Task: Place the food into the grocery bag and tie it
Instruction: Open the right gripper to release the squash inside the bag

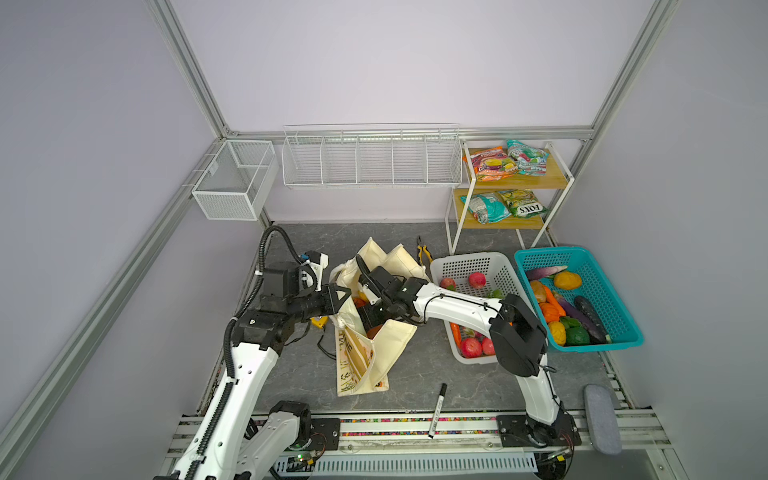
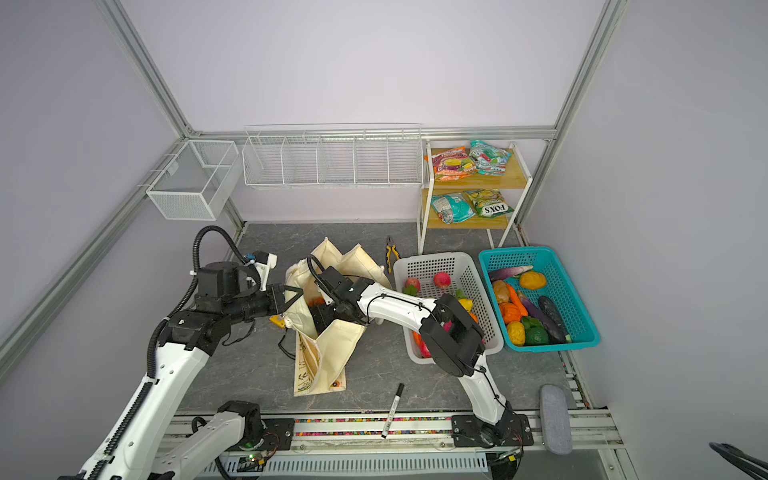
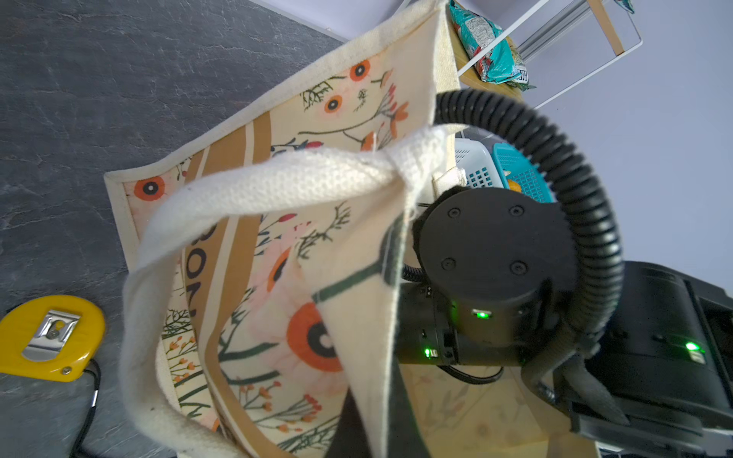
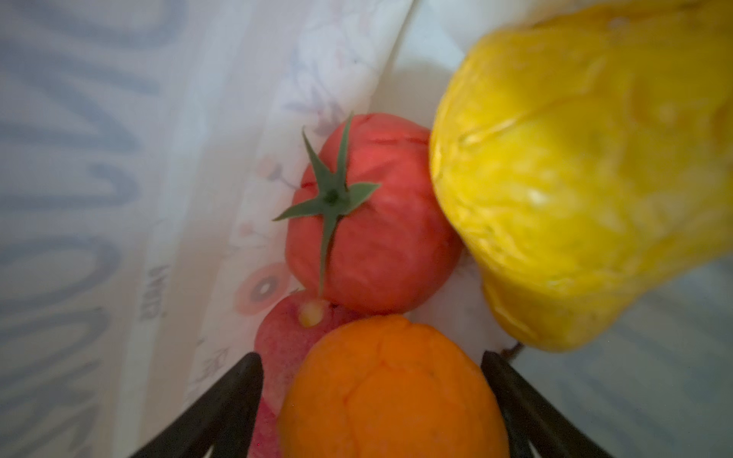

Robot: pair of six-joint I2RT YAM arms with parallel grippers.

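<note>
Right wrist view looks down into the bag [image 4: 190, 166]: the tomato [image 4: 377, 222], pear [image 4: 575, 178], orange [image 4: 388, 396] and a pink apple [image 4: 277, 341] sit packed together inside, the tomato just beside the pear and the apple. The right pincer [image 4: 371, 357] is released, its jaws wide on either side of the orange (a strip of apple shows between one jaw and the fruit).

In both top views the bag [image 1: 395, 340] [image 2: 338, 343] stands slumped mid-table [image 1: 436, 365], mouth up, with the right arm reaching down into it. The left pincer [image 1: 343, 297] is clenched on the bag's rim on its own side, holding it up. The left wrist view shows that printed cloth and a white handle [image 3: 277, 182] close before the lens.

A tape measure [image 3: 47, 337] lies on the table just beside the bag. The snack packet [image 1: 496, 165] lies on the top shelf [image 1: 555, 170] at back right, well apart from the bag. A white basket [image 1: 469, 266] and a teal basket [image 1: 548, 259], both holding produce, sit right of the bag.
</note>
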